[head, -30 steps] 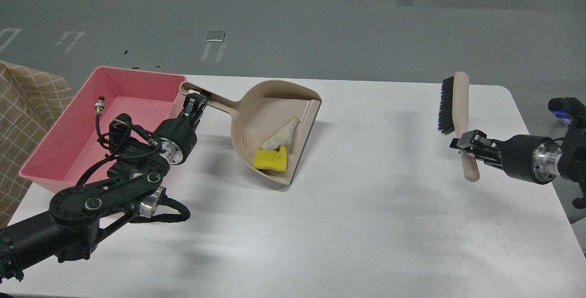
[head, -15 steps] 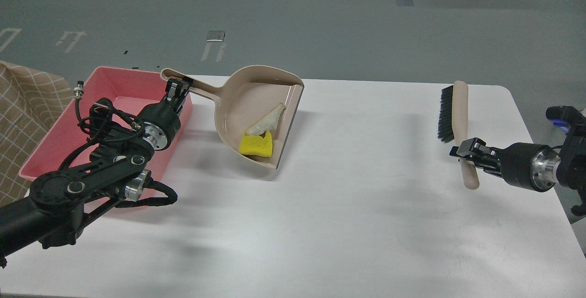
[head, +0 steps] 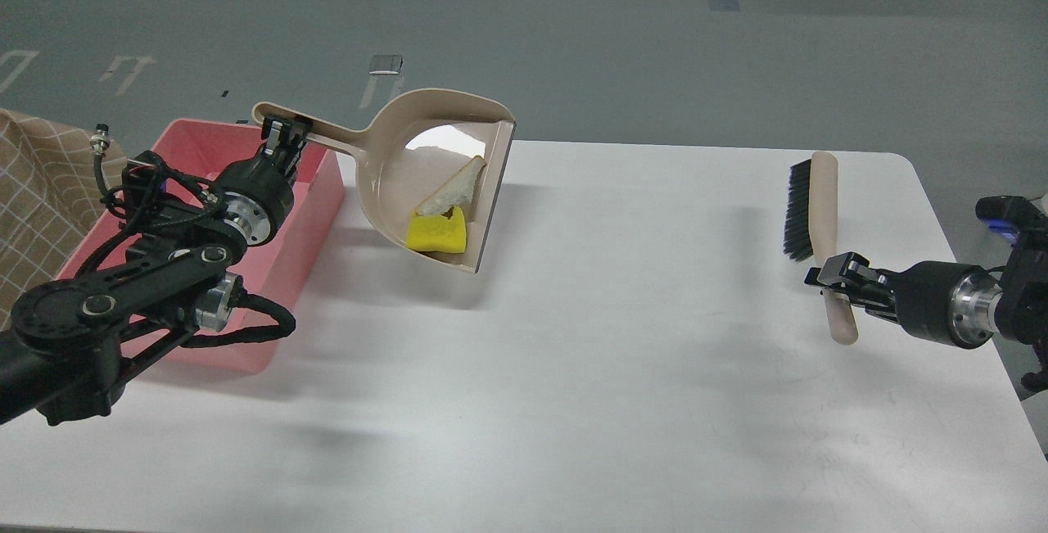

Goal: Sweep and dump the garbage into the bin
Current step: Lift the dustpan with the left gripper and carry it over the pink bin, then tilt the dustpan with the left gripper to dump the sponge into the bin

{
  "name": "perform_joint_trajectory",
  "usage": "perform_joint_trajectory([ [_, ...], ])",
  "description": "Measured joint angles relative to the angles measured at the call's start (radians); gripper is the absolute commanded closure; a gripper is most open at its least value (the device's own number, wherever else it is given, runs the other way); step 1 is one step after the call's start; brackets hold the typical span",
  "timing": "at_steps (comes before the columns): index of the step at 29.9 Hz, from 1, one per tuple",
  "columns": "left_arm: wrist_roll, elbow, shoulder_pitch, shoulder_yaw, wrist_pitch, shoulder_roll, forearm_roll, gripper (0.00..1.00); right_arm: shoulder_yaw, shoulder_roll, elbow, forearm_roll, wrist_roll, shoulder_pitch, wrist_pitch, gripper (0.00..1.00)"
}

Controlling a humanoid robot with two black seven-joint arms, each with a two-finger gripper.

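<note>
The left gripper (head: 282, 136) is pinching the end of the long handle of 1 beige dustpan (head: 426, 164), with its 2 fingers pressed on the handle from both sides. The dustpan is lifted above the white table (head: 614, 369) and casts a shadow on it. It is tilted, with its open lip toward the lower right. Inside the pan lie the 2 pieces of garbage: 1 yellow sponge (head: 438, 232) with a wavy edge, low against the lip, and 1 white bread wedge (head: 455, 187) with tan crust just above it, touching it. The handle end and the left gripper are above the right part of 1 pink bin (head: 307, 214), which stands on the left side of the table; the left arm covers much of it. The pan itself is to the right of the bin, not over it.

The right gripper (head: 837, 287) is closed around the lower part of the beige handle of 1 brush (head: 810, 205). The black bristles point to the left, and the brush is near the right edge of the table, well apart from the dustpan. At the far left, 1 checked brown cloth (head: 37, 181) is seen beside the bin.
</note>
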Motion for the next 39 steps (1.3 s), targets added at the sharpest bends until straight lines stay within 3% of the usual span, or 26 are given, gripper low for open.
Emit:
perform_joint_trajectory([
  [15, 0.053, 0.000, -0.081, 0.002, -0.004, 0.071, -0.139, 0.86, -0.001, 0.003, -0.015, -0.001, 0.000, -0.012, 0.000, 1.00],
  [28, 0.112, 0.001, -0.143, 0.005, -0.061, 0.158, -0.220, 0.86, -0.001, 0.007, -0.015, -0.002, 0.000, -0.019, 0.000, 1.00],
  [39, 0.130, 0.000, -0.177, 0.006, -0.129, 0.288, -0.244, 0.86, -0.003, 0.022, -0.016, -0.004, -0.001, -0.026, 0.000, 1.00],
])
